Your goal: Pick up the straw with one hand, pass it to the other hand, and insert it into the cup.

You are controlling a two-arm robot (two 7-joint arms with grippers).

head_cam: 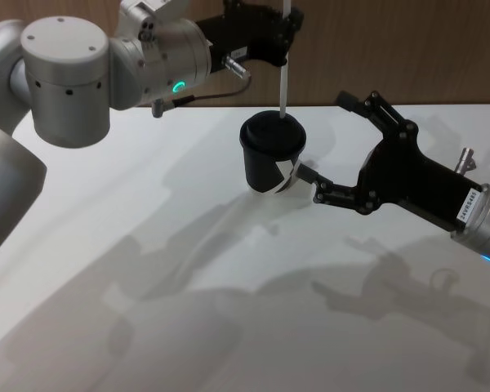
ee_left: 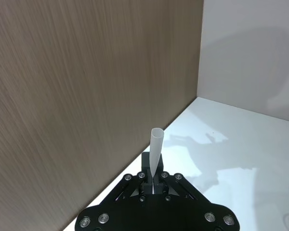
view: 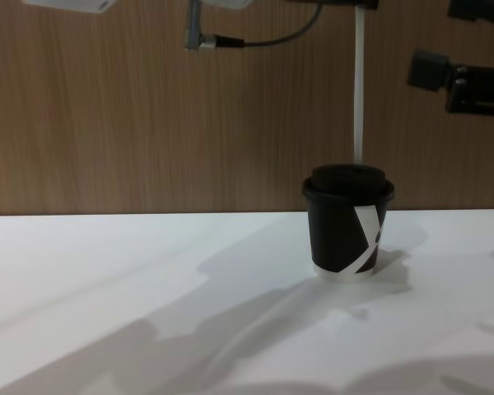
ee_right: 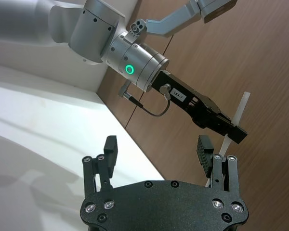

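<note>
- Pinching the straw [head_cam: 284,82] near its upper part, left gripper [head_cam: 287,42] fingers closed on it, above the cup [head_cam: 273,153].
- Straw hangs upright, long axis vertical, lower end at the cup's lid.
- Right gripper [head_cam: 331,147] sits just beside the cup on the table [head_cam: 147,286], fingers spread, apart from the straw.

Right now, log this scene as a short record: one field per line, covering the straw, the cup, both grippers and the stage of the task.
straw: white straw, held upright above the cup, lower end at the lid
cup: black lidded cup, upright on the white table
left gripper: left gripper, shut on the straw near its upper part, above the cup
right gripper: right gripper, open, beside the cup on the robot's right, holding nothing
stage: straw lined up over the lid; whether its tip has entered cannot be told
</note>
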